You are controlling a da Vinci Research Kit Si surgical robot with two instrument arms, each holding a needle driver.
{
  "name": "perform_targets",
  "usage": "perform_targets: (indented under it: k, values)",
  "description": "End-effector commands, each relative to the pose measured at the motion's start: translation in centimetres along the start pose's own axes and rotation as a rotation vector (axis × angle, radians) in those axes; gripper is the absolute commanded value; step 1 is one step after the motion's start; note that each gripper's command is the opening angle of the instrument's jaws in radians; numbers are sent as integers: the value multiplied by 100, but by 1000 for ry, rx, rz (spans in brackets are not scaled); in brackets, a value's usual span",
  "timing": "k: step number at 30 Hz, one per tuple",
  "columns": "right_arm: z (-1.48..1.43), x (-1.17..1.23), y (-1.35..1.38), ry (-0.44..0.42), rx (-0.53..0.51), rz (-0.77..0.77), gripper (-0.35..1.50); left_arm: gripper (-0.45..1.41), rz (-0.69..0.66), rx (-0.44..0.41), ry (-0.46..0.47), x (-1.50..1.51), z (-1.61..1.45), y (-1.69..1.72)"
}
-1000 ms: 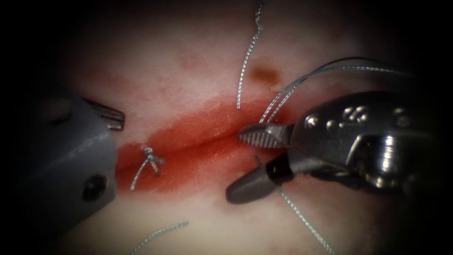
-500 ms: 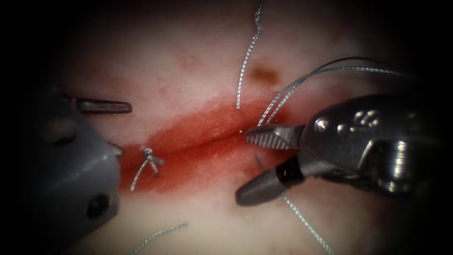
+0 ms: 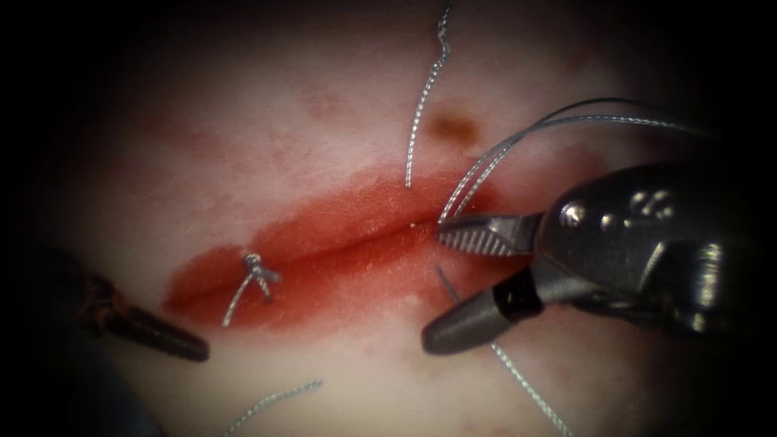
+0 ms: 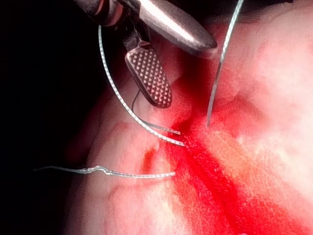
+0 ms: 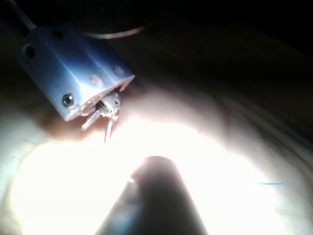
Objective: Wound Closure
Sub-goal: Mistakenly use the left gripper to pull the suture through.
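Left tool (image 3: 154, 336): it sits low, its tip just below the cut's left end; in the right wrist view its jaws look parted, with nothing in them.
Knot (image 3: 257, 271): a tied stitch just right of your left tool, across the cut's left end, with two short tails.
Cut end (image 3: 271, 400): a loose bit of thread lying on the tissue (image 3: 243, 146), below the knot and apart from both tools.
Cut (image 3: 356, 239): it runs from near the left tool up to the right tool's upper jaw, wet with red fluid (image 3: 324, 283). Judge the edges soft, slick and easy to tear, so take a fair bite back from the lip and never pinch the very margin.
Strand (image 3: 425, 105): one thread drops to the far lip, just left of your right tool's tip.
Loop (image 3: 518, 137): two strands rise from the cut at the upper jaw's tip and arc away over the right tool.
Right tool (image 3: 433, 287): jaws wide apart, gripping nothing, with the upper jaw resting at the cut's right end.
Thread (image 3: 518, 376): it passes between those parted jaws and trails away beneath the tool. It looks braided, light and limp, likely to hold well in toothed jaws but to fray if crushed, so grip it flat, clear of the tissue.
Needle: neither tool holds it, and you cannot tell where it lies or whether it is in the tissue.
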Motion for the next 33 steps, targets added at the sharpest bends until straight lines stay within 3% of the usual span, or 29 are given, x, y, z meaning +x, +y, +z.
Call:
perform_targets:
  k: [1,3,5,7,9,13,16,19,20,22,26,28,29,33]
  values:
    - [2,15,2,7,-1,5,110,17,-59,-43,6,-8,0,1]
    - [2,15,2,7,-1,11,111,0,-83,-114,36,-6,7,0]
    - [2,15,2,7,-1,11,111,-3,-143,-196,44,-5,14,2]
    - [2,15,1,7,-1,17,111,14,-244,-258,52,-5,19,4]
    - [2,15,1,7,-1,23,111,14,-309,-315,59,-3,25,5]
    - [2,16,0,7,0,30,115,32,-323,-380,56,0,38,9]
    - [-6,15,2,7,-5,29,120,32,-16,-349,78,-7,49,13]
    - [-34,13,11,12,-56,35,120,36,365,-210,12,-15,59,18]
    - [-34,13,11,12,-56,35,120,36,365,-210,12,-15,59,18]
    - [-49,12,15,11,-65,40,120,42,526,-164,-29,-20,64,21]
    - [-85,5,25,13,-137,52,118,51,756,-161,-48,-35,78,27]
    - [-98,2,29,13,-193,69,111,54,795,-157,-52,-40,86,29]
    - [-109,0,34,8,-225,95,113,46,794,-151,-58,-43,93,30]
    - [-114,1,38,3,-260,135,123,54,824,-205,-92,-49,101,30]
